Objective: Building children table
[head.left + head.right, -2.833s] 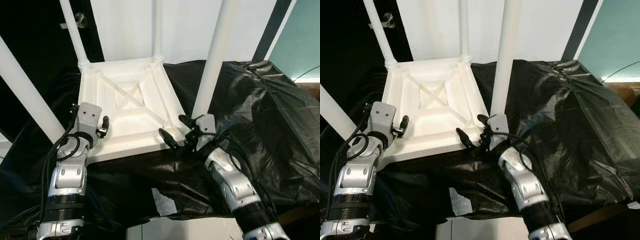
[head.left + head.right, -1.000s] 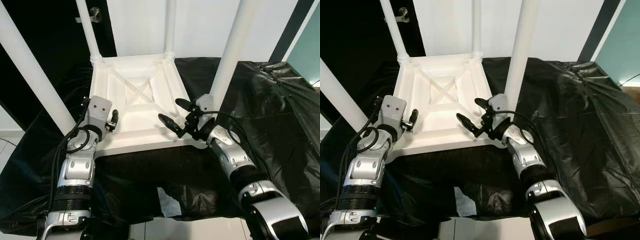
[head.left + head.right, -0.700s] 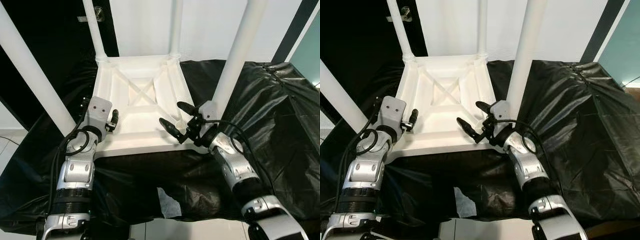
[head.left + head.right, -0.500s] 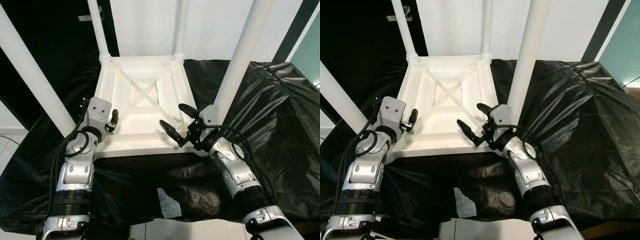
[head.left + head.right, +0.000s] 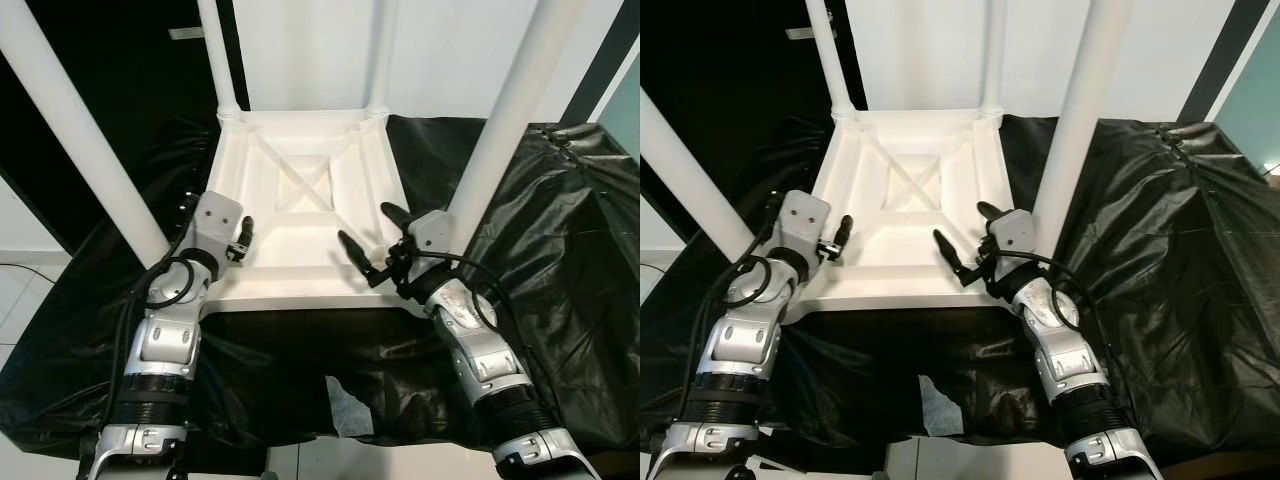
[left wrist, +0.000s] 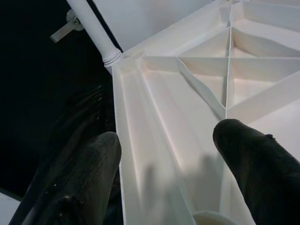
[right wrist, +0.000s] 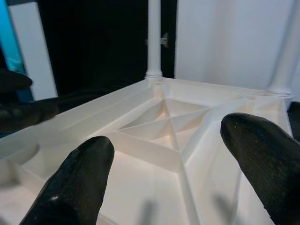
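A white children's table (image 5: 300,190) lies upside down on black plastic, its ribbed underside facing up. Four white legs stand up from its corners, the near ones at the left (image 5: 90,130) and the right (image 5: 500,130). My left gripper (image 5: 243,238) is open at the near left rim. In the left wrist view one finger (image 6: 79,187) is outside the rim (image 6: 126,140) and the other (image 6: 253,154) is inside. My right gripper (image 5: 372,235) hangs open over the near right part of the underside, beside the right leg, holding nothing.
Black plastic sheeting (image 5: 560,250) covers the surface under and around the table, with a torn pale patch (image 5: 345,405) near its front edge. A white wall and a dark door with a handle (image 5: 190,32) stand behind. Pale floor tiles (image 5: 20,300) lie at the left.
The whole picture has shifted, so the camera moved. Both grippers stay open at the table's near edge. The right forearm now points straighter up toward the near right leg.
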You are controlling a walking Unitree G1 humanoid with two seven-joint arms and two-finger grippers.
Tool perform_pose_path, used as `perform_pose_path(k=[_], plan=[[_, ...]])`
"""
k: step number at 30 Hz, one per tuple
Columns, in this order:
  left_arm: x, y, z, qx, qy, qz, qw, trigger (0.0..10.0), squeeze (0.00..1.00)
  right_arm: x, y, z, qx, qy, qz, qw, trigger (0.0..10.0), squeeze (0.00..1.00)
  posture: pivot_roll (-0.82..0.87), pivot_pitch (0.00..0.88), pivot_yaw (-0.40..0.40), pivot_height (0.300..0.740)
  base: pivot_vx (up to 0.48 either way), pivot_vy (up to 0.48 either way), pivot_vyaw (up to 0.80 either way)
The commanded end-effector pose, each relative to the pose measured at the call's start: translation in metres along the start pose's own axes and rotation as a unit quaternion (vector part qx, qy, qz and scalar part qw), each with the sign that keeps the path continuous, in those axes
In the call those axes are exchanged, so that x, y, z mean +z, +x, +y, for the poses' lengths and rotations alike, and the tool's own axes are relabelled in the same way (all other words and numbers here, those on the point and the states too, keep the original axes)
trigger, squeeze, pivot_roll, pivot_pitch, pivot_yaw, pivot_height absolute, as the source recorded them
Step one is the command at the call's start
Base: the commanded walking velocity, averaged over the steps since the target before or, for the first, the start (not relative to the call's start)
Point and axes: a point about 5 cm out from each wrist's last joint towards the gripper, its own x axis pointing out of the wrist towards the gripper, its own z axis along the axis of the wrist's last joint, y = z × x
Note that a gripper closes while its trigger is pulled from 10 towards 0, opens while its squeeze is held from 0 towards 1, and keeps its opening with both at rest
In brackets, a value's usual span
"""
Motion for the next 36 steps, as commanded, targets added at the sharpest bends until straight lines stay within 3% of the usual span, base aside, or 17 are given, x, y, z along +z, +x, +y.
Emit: perform_pose_path(k=[1, 8, 12, 13, 17, 18, 20, 21, 22, 23, 26, 29, 31, 36], plan=[[-0.016, -0.005, 0.034, 0.097, 0.008, 0.036, 0.995, 10.0, 0.0, 0.001, -0.031, -0.065, -0.159, -0.032, 0.01, 0.987, 10.0, 0.0, -0.03, 0.0, 0.015, 0.74, 0.0, 0.0, 0.0], [-0.001, 0.005, 0.014, 0.054, 0.005, 0.01, 0.999, 10.0, 0.0, 0.001, -0.033, -0.067, -0.174, -0.031, 0.014, 0.984, 10.0, 0.0, -0.03, 0.0, 0.026, 0.74, 0.0, 0.0, 0.0], [0.003, 0.004, 0.006, 0.025, 0.0, -0.003, 1.0, 10.0, 0.0, -0.001, -0.03, -0.065, -0.165, -0.027, 0.017, 0.986, 10.0, 0.0, -0.02, 0.0, 0.026, 0.74, 0.0, 0.0, 0.0], [0.006, 0.0, -0.002, -0.013, -0.015, -0.015, 1.0, 10.0, 0.0, -0.003, -0.026, -0.061, -0.15, -0.018, 0.022, 0.988, 10.0, 0.0, -0.01, 0.0, 0.022, 0.74, 0.0, 0.0, 0.0], [0.009, -0.005, -0.008, -0.056, -0.017, -0.033, 0.998, 10.0, 0.0, -0.004, -0.021, -0.058, -0.132, -0.018, 0.023, 0.991, 10.0, 0.0, 0.0, 0.0, 0.019, 0.74, 0.0, 0.0, 0.0], [0.01, -0.01, -0.012, -0.094, -0.02, -0.043, 0.994, 10.0, 0.0, -0.005, -0.017, -0.054, -0.118, -0.013, 0.025, 0.993, 10.0, 0.0, 0.0, 0.0, 0.015, 0.74, 0.0, 0.0, 0.0], [0.011, -0.025, -0.024, -0.204, -0.034, -0.06, 0.977, 10.0, 0.0, -0.006, -0.009, -0.047, -0.09, -0.003, 0.027, 0.996, 10.0, 0.0, 0.01, 0.0, 0.008, 0.74, 0.0, 0.0, 0.0], [0.011, -0.025, -0.024, -0.204, -0.034, -0.06, 0.977, 10.0, 0.0, -0.006, -0.009, -0.047, -0.09, -0.003, 0.027, 0.996, 10.0, 0.0, 0.01, 0.0, 0.008, 0.74, 0.0, 0.0, 0.0], [0.014, -0.034, -0.028, -0.247, -0.038, -0.077, 0.965, 10.0, 0.0, -0.007, -0.004, -0.042, -0.068, -0.004, 0.028, 0.997, 10.0, 0.0, 0.02, 0.0, 0.005, 0.74, 0.0, 0.0, 0.0], [0.014, -0.034, -0.028, -0.247, -0.038, -0.077, 0.965, 10.0, 0.0, -0.007, -0.004, -0.042, -0.068, -0.004, 0.028, 0.997, 10.0, 0.0, 0.02, 0.0, 0.005, 0.74, 0.0, 0.0, 0.0], [0.017, -0.058, -0.032, -0.333, -0.064, -0.095, 0.936, 10.0, 0.0, -0.011, 0.008, -0.02, -0.004, 0.008, 0.037, 0.999, 10.0, 0.0, 0.04, 0.0, -0.009, 0.74, 0.0, 0.0, 0.0], [0.02, -0.071, -0.03, -0.364, -0.068, -0.106, 0.923, 10.0, 0.0, -0.014, 0.012, -0.007, 0.03, 0.006, 0.038, 0.999, 10.0, 0.0, 0.06, 0.0, -0.022, 0.74, 0.0, 0.0, 0.0], [0.021, -0.074, -0.029, -0.368, -0.061, -0.114, 0.921, 10.0, 0.0, -0.014, 0.012, -0.005, 0.033, 0.004, 0.038, 0.999, 10.0, 0.0, 0.06, 0.0, -0.023, 0.74, 0.0, 0.0, 0.0], [0.021, -0.077, -0.017, -0.36, -0.093, -0.114, 0.921, 10.0, 0.0, -0.013, 0.017, 0.011, 0.052, 0.022, 0.025, 0.998, 10.0, 0.0, 0.07, 0.0, -0.03, 0.74, 0.0, 0.0, 0.0]])
